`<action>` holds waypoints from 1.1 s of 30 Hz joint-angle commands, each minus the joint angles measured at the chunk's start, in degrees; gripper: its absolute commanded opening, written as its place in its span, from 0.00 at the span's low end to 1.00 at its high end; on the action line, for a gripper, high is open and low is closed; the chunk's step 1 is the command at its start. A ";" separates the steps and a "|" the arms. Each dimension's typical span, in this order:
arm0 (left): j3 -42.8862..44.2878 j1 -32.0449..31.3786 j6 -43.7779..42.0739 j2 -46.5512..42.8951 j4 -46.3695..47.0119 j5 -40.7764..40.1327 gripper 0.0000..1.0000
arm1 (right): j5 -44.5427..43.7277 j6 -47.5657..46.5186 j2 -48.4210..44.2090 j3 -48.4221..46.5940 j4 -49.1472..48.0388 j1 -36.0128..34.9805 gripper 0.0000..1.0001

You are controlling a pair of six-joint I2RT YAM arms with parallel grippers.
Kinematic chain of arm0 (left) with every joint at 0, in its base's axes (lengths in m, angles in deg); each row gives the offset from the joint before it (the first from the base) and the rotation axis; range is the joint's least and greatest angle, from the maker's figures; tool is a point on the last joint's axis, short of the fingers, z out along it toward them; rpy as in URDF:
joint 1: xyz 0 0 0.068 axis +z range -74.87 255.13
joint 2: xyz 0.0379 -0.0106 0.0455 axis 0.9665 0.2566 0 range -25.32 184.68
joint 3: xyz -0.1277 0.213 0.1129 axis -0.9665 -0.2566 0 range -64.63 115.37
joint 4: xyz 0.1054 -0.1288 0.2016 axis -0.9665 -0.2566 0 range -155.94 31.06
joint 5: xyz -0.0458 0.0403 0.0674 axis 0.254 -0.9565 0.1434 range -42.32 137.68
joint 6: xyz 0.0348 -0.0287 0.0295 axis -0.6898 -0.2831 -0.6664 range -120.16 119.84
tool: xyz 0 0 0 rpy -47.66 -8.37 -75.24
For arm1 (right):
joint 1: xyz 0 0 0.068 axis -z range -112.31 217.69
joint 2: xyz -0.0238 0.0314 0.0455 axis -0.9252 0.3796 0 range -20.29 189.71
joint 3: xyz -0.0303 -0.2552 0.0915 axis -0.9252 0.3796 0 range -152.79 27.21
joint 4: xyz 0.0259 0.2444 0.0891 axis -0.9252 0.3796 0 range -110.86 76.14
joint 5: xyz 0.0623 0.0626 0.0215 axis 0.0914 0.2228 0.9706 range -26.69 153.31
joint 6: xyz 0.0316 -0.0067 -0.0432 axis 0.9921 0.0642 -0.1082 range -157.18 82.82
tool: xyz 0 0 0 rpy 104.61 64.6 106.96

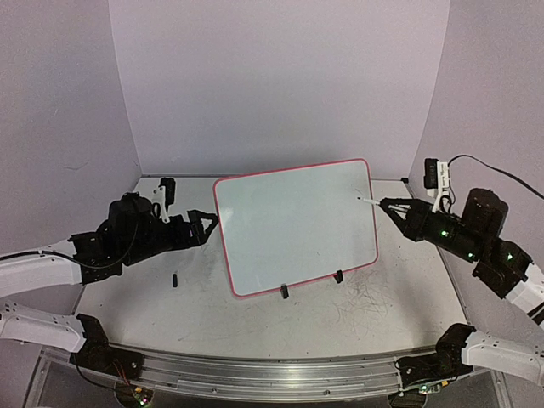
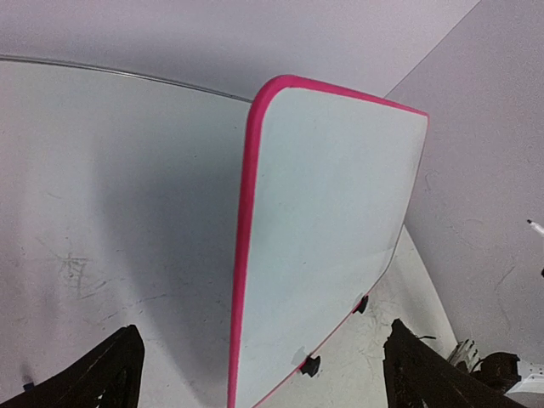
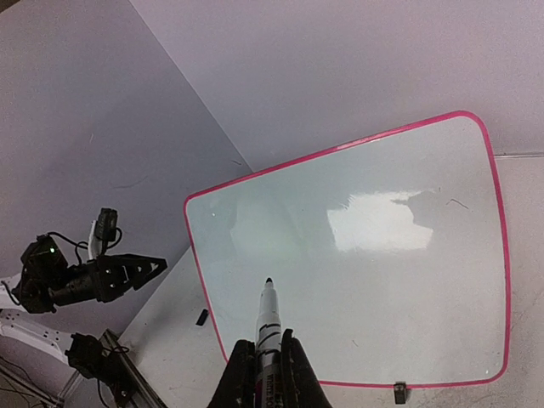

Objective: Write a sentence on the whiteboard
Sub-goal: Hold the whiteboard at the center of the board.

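The whiteboard (image 1: 293, 225) stands on its clip feet in the middle of the table (image 1: 365, 314), its face blank. Just beside its left edge the left gripper (image 1: 206, 223) gapes wide and holds nothing. On the right, the right gripper (image 1: 398, 209) is clamped on a marker (image 1: 367, 201), with the tip at the board's upper right part. I judge that no sentence is begun. Next, the tip should cross to the upper left and press lightly.
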 commanded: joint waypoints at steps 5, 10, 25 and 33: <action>-2.01 4.50 0.40 4.94 17.69 12.16 0.99 | 2.09 -12.05 9.88 -4.01 -3.90 0.08 0.00; -8.14 11.35 4.04 5.55 28.80 22.06 0.99 | 6.01 -14.18 17.01 -5.95 -9.01 0.02 0.00; -4.55 12.00 -2.68 12.56 32.78 28.71 0.95 | -3.83 -13.67 34.01 -16.68 -12.75 -10.61 0.00; -3.74 13.27 -2.18 16.41 37.15 29.99 0.85 | -7.34 -16.92 41.64 -22.74 -15.79 -14.87 0.00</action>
